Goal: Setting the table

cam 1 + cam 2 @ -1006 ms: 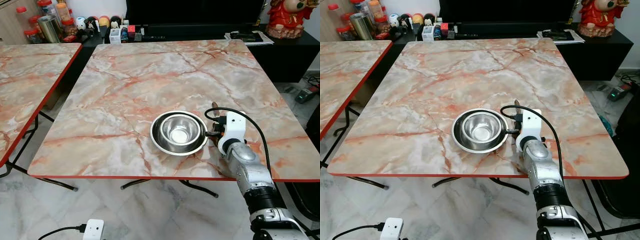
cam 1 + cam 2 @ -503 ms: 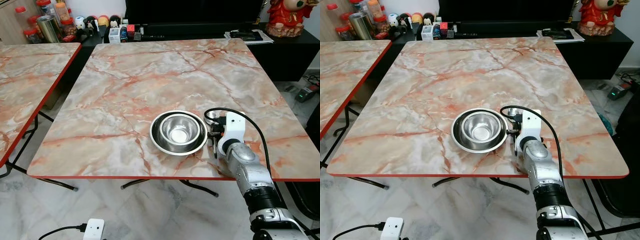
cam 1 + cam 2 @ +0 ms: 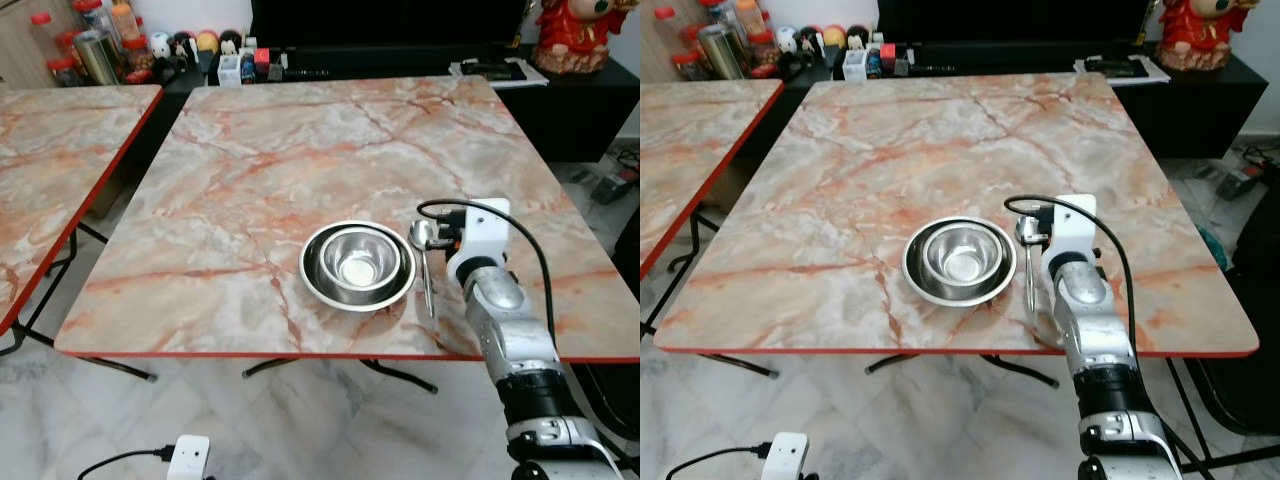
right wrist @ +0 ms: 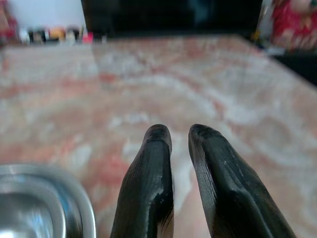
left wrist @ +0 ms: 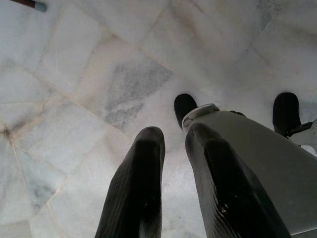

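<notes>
1. Steel bowl [image 3: 358,262] sits nested in a steel plate [image 3: 318,283] on the marble tabletop [image 3: 300,150], close to the near red edge, a bit right of centre.
2. Spoon [image 3: 424,268] lies flat on the tabletop just beside the plate's right rim, scoop end away from the robot, handle toward the near edge. Apart from the plate, not touching.
3. Right gripper [image 4: 179,136] is just right of the spoon, above the tabletop; jaws nearly closed, narrow gap, nothing between them. Plate rim visible beside it in the right wrist view.
4. Left gripper [image 5: 173,148] hangs over the tiled floor [image 5: 74,74]; jaws slightly apart, empty.
5. Second marble table [image 3: 50,150] to the left; jars and small items on the dark cabinet [image 3: 180,50] behind.
</notes>
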`<state>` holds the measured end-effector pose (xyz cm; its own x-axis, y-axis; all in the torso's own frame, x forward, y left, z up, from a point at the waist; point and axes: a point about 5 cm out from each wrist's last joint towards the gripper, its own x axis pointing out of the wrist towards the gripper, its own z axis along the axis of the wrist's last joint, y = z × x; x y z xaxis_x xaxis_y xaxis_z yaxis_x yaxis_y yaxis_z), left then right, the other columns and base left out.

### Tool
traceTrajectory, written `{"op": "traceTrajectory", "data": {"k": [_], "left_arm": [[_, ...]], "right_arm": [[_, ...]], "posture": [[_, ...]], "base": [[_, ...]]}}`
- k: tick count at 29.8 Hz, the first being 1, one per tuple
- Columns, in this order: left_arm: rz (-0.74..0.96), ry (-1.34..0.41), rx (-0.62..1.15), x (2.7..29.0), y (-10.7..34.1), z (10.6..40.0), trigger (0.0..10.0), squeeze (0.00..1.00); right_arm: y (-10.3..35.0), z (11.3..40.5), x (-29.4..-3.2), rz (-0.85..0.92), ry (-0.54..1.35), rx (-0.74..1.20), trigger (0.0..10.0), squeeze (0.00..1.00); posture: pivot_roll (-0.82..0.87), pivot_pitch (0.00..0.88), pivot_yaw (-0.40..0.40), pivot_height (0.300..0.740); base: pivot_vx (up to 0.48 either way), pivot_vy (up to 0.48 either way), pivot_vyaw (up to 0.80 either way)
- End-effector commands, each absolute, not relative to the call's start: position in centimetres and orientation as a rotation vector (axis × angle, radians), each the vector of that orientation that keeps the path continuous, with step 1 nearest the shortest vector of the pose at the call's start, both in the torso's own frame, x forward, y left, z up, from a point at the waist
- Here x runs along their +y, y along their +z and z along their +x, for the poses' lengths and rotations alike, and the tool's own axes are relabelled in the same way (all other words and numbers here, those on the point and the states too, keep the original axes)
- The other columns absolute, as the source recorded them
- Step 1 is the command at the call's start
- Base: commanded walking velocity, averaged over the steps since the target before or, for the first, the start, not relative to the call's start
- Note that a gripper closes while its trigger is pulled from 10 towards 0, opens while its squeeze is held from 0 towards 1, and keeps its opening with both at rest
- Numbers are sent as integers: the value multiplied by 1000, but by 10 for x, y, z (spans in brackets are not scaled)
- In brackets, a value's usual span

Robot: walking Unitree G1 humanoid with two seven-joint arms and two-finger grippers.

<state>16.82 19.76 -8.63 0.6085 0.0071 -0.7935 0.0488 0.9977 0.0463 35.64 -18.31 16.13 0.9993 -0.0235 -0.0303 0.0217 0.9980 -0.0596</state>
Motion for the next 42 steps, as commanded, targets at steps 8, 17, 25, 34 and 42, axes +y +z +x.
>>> {"op": "traceTrajectory", "data": {"k": [8, 17, 25, 34, 42], "left_arm": [[62, -27, 923, 197, -86, 171, 10000, 0], [61, -4, 870, 202, -80, 180, 10000, 0], [72, 1, 863, 206, -77, 184, 10000, 0], [58, 6, 838, 201, -73, 194, 10000, 0], [38, 33, 805, 199, -69, 203, 10000, 0]], "right_arm": [[217, 349, -179, -109, -27, -313, 10000, 0], [227, 333, -127, -123, 127, -454, 10000, 0], [206, 317, -72, -27, 274, -407, 10000, 0], [197, 327, -85, -35, 240, -365, 10000, 0], [186, 335, -103, 25, 140, -307, 10000, 0]], "posture": [[-83, 72, 66, 728], [-74, 50, 75, 728], [-66, 31, 86, 728], [-80, 0, 69, 728], [-76, 0, 57, 728]], "base": [[0, 0, 0], [0, 0, 0], [0, 0, 0], [0, 0, 0], [0, 0, 0]]}}
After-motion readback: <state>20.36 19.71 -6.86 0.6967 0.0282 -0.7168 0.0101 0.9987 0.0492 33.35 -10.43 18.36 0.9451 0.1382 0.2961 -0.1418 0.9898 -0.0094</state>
